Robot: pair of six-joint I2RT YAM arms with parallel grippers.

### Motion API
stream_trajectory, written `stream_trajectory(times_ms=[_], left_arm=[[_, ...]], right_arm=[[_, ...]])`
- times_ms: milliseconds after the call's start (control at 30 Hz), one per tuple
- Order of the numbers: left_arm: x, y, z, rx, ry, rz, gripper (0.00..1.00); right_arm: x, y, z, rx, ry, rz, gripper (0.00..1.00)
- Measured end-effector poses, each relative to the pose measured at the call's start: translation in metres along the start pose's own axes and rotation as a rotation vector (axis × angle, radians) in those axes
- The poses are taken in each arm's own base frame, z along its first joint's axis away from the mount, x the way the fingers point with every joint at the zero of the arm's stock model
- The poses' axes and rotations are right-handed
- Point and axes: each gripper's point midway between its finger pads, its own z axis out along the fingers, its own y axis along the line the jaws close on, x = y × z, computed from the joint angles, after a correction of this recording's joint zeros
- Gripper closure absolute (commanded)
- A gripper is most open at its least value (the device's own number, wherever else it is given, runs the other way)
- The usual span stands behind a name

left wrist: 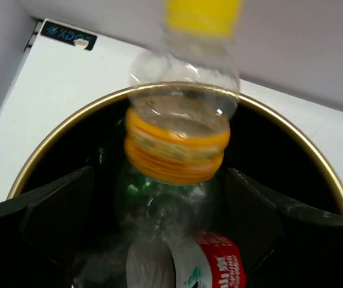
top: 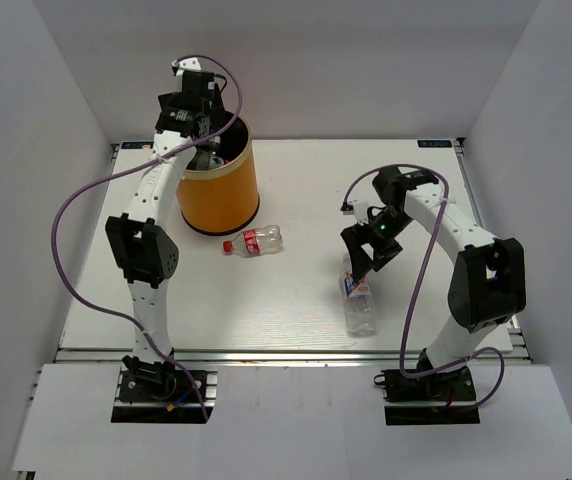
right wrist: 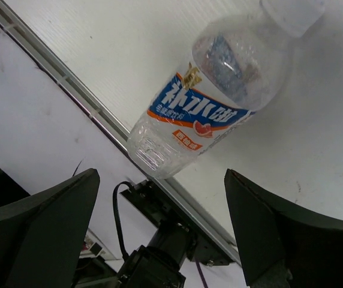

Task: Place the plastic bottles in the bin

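The orange bin (top: 221,195) stands at the back left; its gold rim (left wrist: 57,135) fills the left wrist view. My left gripper (top: 204,148) is over the bin mouth, open (left wrist: 159,174). A blurred clear bottle with a yellow label (left wrist: 177,150) hangs between the wide-apart fingers (left wrist: 57,210), touching neither. A green bottle (left wrist: 129,192) and a red-labelled one (left wrist: 219,264) lie inside the bin. A red-labelled bottle (top: 253,241) lies on the table right of the bin. My right gripper (top: 362,262) is open (right wrist: 161,174) just above a blue-white labelled bottle (top: 359,300) (right wrist: 207,102) lying near the front edge.
The table's front metal rail (right wrist: 99,123) runs just beyond the blue-white bottle's base. White walls enclose the table on the left, back and right. The right arm's base and cables (right wrist: 153,264) show below the rail.
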Motion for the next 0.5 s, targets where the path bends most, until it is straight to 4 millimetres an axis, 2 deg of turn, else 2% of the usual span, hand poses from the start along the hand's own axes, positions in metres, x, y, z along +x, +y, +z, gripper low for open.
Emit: stream_trajectory(times_ms=[100, 200, 267, 367, 433, 500], left_arm=[[-0.008, -0.010, -0.010, 0.059, -0.017, 0.012, 0.00], [-0.016, -0.022, -0.038, 0.155, -0.043, 0.021, 0.00], [-0.013, -0.028, -0.066, 0.237, -0.043, 0.043, 0.00], [-0.002, -0.039, -0.120, 0.413, -0.047, 0.087, 0.00], [0.010, -0.046, -0.159, 0.536, -0.051, 0.123, 0.00], [0.028, -0.051, -0.187, 0.628, -0.042, 0.159, 0.00]], right_arm=[[0.013, -0.002, 0.009, 0.012, 0.050, 0.036, 0.10], [0.017, -0.004, 0.017, 0.023, 0.080, 0.055, 0.10], [0.016, -0.007, 0.025, 0.033, 0.096, 0.068, 0.10], [0.012, -0.012, 0.040, 0.034, 0.115, 0.096, 0.10], [0.009, -0.014, 0.049, 0.048, 0.122, 0.109, 0.10], [0.005, -0.018, 0.056, 0.080, 0.125, 0.129, 0.10]])
